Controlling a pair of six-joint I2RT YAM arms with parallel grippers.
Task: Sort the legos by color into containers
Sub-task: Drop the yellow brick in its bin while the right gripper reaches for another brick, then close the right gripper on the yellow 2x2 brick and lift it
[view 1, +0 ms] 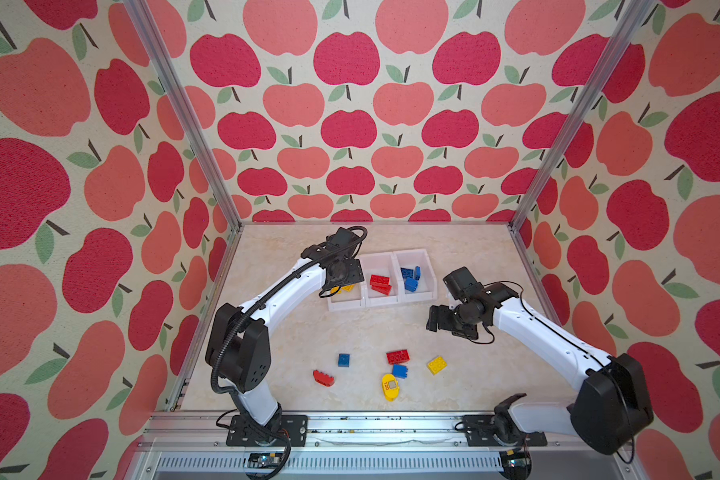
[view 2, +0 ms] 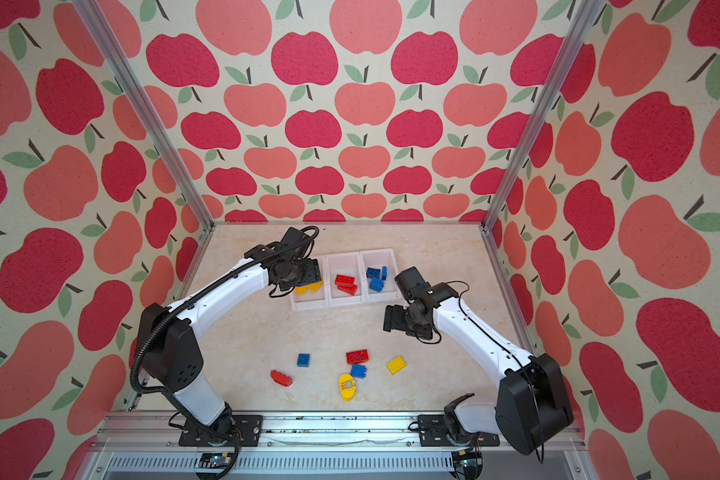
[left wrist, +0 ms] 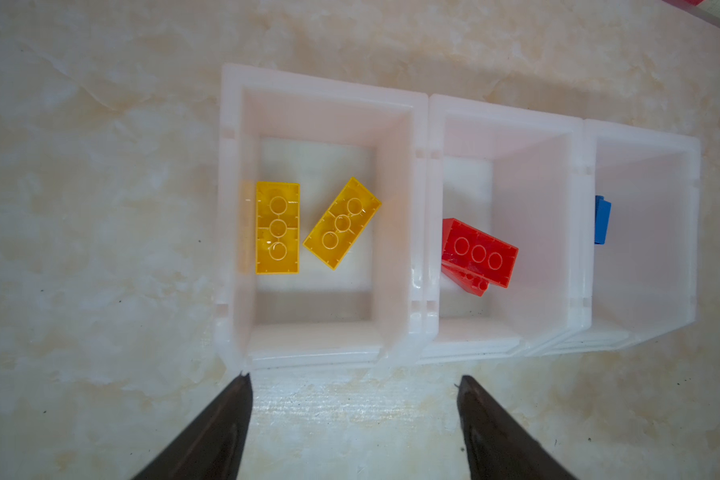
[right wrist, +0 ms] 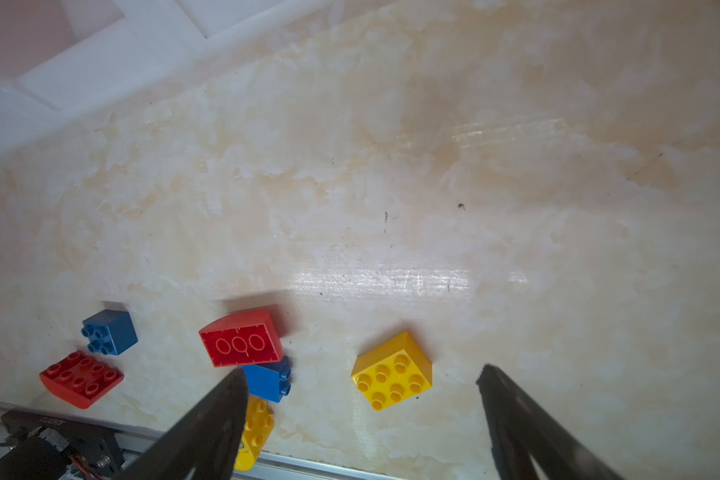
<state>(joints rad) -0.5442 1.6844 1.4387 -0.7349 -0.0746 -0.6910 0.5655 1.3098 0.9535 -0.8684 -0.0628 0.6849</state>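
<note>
Hanging spread, empty: left hand (left wrist: 354,377) by glossy white bins (left wrist: 422,187); right hand (right wrist: 361,370) too.

We see bright, even, diffuse light in both top views; shadows on tabletop (view 1: 350,324) faint. We note glare streaks there in right wrist view, weaker sheen in left wrist view. White containers (left wrist: 420,232) wash out, rims hard to separate. Short soft shadow lies on far side of red brick (right wrist: 242,338). We find right gripper (right wrist: 363,370), close to lens, blurred. Pattern on wall (view 1: 59,208) stretches at left, right edges.
</note>
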